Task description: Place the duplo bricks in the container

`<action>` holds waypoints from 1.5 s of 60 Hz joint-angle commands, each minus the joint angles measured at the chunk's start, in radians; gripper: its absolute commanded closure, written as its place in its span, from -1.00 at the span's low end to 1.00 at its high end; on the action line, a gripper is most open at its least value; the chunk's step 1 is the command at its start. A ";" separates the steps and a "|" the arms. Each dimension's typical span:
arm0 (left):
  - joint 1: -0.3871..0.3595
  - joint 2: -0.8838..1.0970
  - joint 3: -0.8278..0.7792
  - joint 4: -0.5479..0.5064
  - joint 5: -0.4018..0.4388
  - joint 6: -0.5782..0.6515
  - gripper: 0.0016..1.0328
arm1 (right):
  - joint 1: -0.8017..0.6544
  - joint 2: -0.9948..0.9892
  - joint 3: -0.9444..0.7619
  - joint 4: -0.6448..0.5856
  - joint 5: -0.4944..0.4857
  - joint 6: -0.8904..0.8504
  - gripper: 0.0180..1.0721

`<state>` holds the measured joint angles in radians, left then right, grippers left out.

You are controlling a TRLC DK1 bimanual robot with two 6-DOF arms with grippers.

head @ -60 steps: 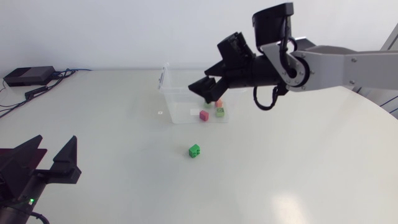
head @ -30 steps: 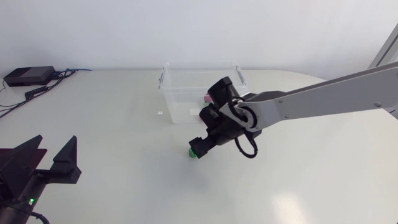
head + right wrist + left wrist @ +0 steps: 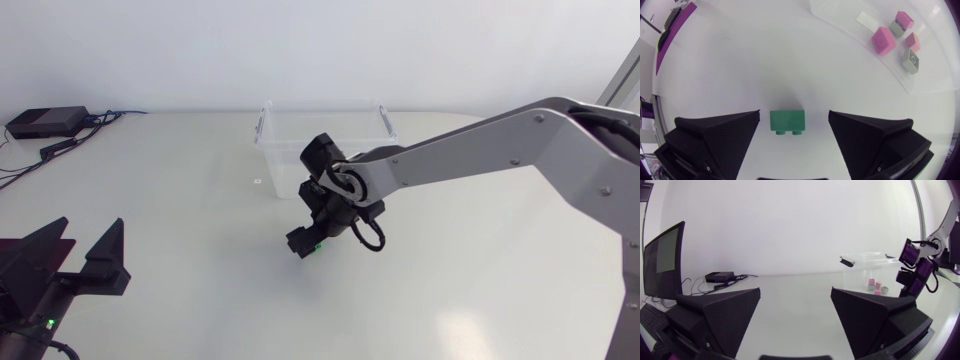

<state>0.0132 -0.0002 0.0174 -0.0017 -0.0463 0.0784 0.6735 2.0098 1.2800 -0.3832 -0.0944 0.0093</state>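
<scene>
Currently one green brick (image 3: pixel 787 121) outside container (image 3: pixel 276 150), five bricks (image 3: pixel 883 40) inside.

**Tabletop and what lay on it**

The white tabletop (image 3: pixel 180 230) carried a clear container (image 3: pixel 285 165) at its far middle. A green brick (image 3: pixel 787 121) lay on the bare surface on the near side of the container. A black box (image 3: pixel 45 122) sat at the far left.

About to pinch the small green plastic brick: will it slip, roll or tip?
The small green plastic brick looks rigid and flat-sided, so it probably won't roll. It seems light on a smooth white table, so an uneven touch from the open right gripper may slide it.
</scene>
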 commanded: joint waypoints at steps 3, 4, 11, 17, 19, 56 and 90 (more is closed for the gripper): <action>0.005 -0.012 -0.016 0.003 -0.006 -0.014 -0.91 | 0.011 0.026 0.038 -0.033 0.013 0.031 -0.70; 0.005 -0.012 -0.016 0.003 -0.006 -0.014 -0.91 | 0.011 0.026 0.044 -0.039 0.015 0.032 -0.63; 0.005 -0.012 -0.016 0.003 -0.006 -0.014 -0.91 | 0.011 0.041 0.068 -0.059 0.018 0.032 -0.05; 0.005 -0.012 -0.016 0.003 -0.006 -0.014 -0.91 | 0.005 0.056 0.076 -0.066 0.016 0.023 0.05; 0.005 -0.012 -0.016 0.003 -0.006 -0.014 -0.91 | 0.003 0.063 0.081 -0.072 0.016 0.023 0.05; 0.005 -0.012 -0.016 0.003 -0.006 -0.014 -0.91 | -0.026 -0.175 0.042 -0.091 0.035 -0.006 0.48; 0.005 -0.012 -0.017 0.003 -0.006 -0.014 -0.91 | -0.212 -0.201 0.197 0.239 0.064 -0.011 0.48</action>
<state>0.0132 -0.0002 0.0174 -0.0017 -0.0463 0.0784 0.4728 1.7592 1.4551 -0.1925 -0.0387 0.0143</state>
